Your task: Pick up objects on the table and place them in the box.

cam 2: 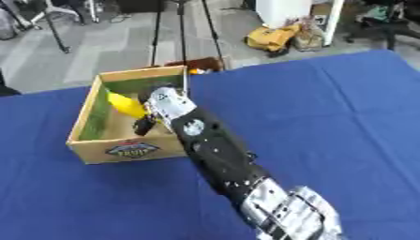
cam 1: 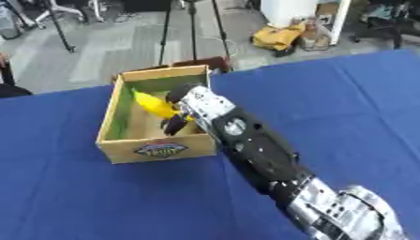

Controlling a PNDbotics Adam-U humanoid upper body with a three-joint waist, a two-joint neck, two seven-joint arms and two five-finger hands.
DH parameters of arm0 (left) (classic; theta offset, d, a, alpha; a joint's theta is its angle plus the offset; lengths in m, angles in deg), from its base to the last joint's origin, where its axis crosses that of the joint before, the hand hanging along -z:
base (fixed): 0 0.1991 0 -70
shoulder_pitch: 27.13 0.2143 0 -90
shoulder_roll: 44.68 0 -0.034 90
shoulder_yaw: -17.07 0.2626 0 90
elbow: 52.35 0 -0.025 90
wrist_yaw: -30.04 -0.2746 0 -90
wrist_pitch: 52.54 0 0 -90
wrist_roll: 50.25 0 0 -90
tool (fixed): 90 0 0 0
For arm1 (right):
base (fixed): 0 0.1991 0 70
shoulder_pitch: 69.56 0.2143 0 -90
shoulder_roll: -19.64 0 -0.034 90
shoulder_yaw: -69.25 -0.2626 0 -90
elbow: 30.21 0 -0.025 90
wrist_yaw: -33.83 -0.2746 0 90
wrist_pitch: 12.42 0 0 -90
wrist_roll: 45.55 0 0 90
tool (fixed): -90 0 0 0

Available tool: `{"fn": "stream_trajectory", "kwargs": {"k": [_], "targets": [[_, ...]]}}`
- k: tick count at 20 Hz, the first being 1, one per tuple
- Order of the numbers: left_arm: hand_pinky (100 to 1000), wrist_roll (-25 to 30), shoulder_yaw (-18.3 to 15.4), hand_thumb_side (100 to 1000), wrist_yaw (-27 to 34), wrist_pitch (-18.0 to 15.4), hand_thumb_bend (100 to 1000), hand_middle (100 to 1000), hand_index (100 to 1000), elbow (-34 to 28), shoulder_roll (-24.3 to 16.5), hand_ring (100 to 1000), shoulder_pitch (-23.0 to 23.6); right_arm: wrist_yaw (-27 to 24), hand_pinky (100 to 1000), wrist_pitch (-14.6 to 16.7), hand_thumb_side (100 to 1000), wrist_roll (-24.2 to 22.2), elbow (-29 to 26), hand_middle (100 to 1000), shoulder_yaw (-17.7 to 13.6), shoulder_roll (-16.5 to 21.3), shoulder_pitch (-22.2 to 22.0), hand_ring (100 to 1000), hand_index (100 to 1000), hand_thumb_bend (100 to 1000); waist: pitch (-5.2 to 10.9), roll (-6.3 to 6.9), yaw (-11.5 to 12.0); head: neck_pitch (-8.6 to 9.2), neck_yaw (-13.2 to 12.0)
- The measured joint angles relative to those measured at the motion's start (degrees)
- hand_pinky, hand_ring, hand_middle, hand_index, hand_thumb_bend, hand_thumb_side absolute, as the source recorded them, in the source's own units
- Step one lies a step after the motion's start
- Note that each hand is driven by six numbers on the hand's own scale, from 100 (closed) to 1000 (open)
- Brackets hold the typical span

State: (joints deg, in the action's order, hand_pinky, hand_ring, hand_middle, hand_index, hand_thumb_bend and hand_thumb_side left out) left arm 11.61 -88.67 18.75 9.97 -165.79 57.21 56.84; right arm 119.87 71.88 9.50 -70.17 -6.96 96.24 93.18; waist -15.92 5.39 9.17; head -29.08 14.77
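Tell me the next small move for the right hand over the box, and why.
Probably lift the open hand up out of the box. The right hand is already inside the box, open at the yellow object, which sits low between the box walls, so withdrawing looks like all that remains.

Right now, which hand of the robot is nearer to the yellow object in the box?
The right. The right hand reaches over the box and its fingers are at the yellow object, seemingly no longer holding it. The left hand appears in neither view.
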Motion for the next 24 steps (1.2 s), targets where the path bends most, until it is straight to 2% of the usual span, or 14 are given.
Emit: {"fn": "stream_trajectory", "kwargs": {"k": [3, 10, 13, 16, 19, 24], "targets": [[360, 0.1, 0.0, 978, 0.1, 0.0, 141, 835, 877, 0.0, 0.0, 745, 0.0, 1.4, 827, -1.4, 785, 0.9, 0.6, 1000, -0.8, -0.3, 0.3, 999, 1000, 364, 0.00, 0.00, 0.0, 0.01, 0.0], [358, 0.1, 0.0, 979, 0.1, 0.1, 138, 835, 877, 0.0, 0.0, 745, 0.0, 2.7, 835, -2.6, 788, 2.2, 1.1, 1000, -1.8, -0.4, 0.3, 1000, 1000, 400, 0.00, 0.06, 0.0, 0.01, 0.0], [360, 0.1, 0.0, 978, 0.1, 0.1, 140, 834, 875, 0.0, 0.0, 745, 0.0, 2.6, 833, -2.6, 813, 2.8, 0.4, 1000, -1.9, -0.4, 0.3, 1000, 1000, 445, 0.01, 0.16, -0.1, 0.01, 0.0], [361, 0.1, 0.0, 978, 0.1, 0.1, 141, 834, 875, 0.0, 0.0, 745, 0.1, 1.8, 830, -2.4, 853, 3.7, -1.8, 980, -1.9, -0.4, 0.3, 1000, 1000, 481, 0.10, 0.18, -0.1, 0.01, 0.0], [363, 0.1, 0.0, 976, 0.1, 0.1, 141, 833, 875, 0.0, 0.0, 745, 0.3, 0.1, 830, -1.4, 954, 5.2, -5.1, 944, -1.7, 0.0, 0.4, 992, 1000, 525, 0.44, 0.27, -0.3, 0.00, 0.0], [368, -0.1, 0.0, 974, 0.1, 0.1, 144, 831, 875, 0.0, 0.0, 745, 0.6, -3.3, 821, 1.0, 1000, 8.8, -11.4, 885, -1.0, 2.6, 1.5, 980, 992, 561, 1.01, 0.55, -0.7, -0.08, -0.1]]}}
